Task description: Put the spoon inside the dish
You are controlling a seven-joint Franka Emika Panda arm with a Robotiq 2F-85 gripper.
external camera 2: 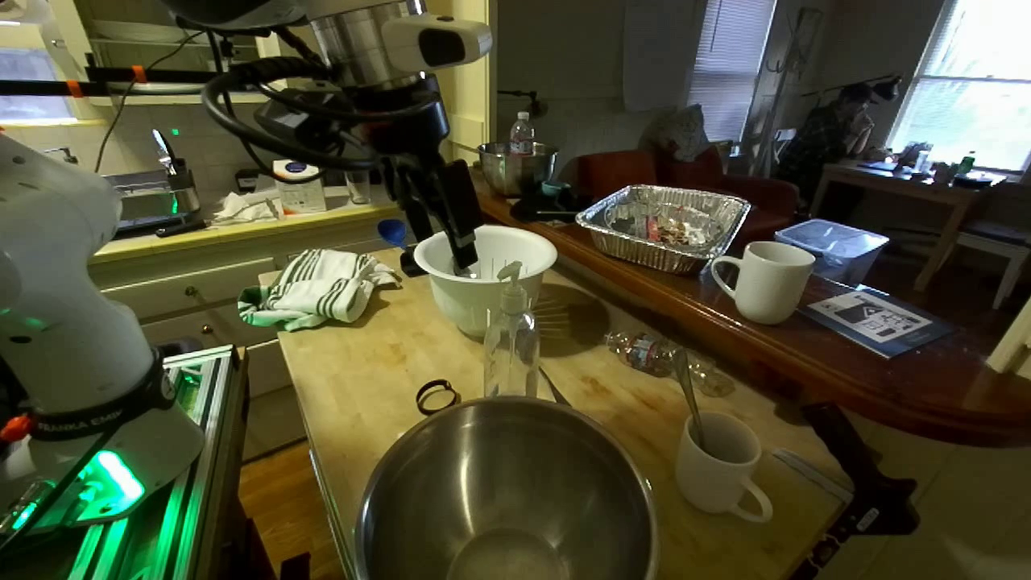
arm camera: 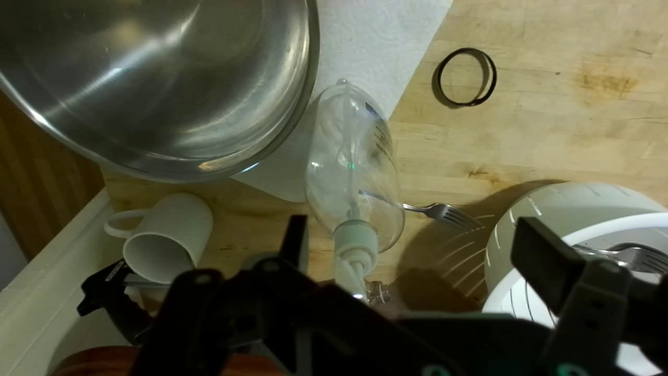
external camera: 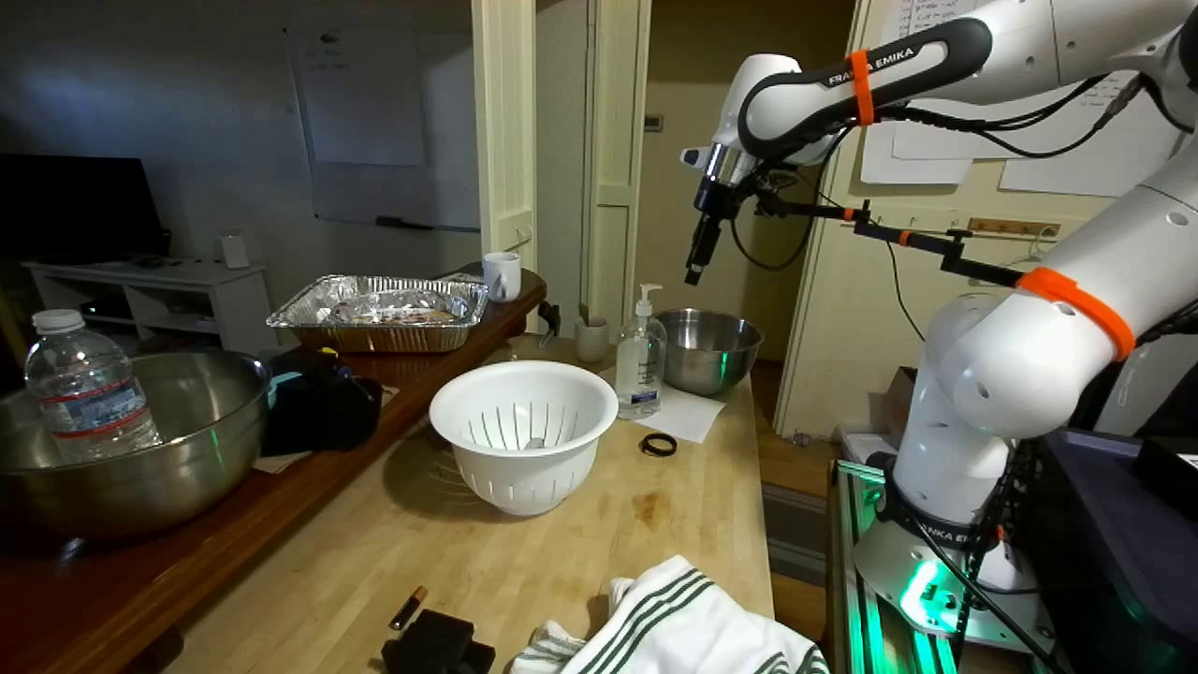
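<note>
The dish, a white bowl with slotted sides [external camera: 533, 479], stands upright on the wooden table in both exterior views; its wall [arm camera: 548, 209] shows at the right of the wrist view. A metal utensil, apparently a fork [arm camera: 644, 258], lies inside it. Beside the dish, partly seen through the pump bottle, a slim fork [arm camera: 441, 211] rests on the table. Another utensil [external camera 2: 689, 395] leans in a white mug, its lower end hidden. Which utensil is the spoon I cannot tell. High above bottle and fork hangs my gripper [arm camera: 419, 250], open, nothing between its fingers [arm camera: 545, 266].
The clear pump bottle [external camera: 639, 370] stands upright below the gripper, close to a big steel bowl [external camera 2: 507, 483]. A black ring [arm camera: 494, 83] and a striped towel [external camera: 693, 627] lie on the table. A raised wooden ledge with a foil tray [external camera 2: 664, 258] borders one side.
</note>
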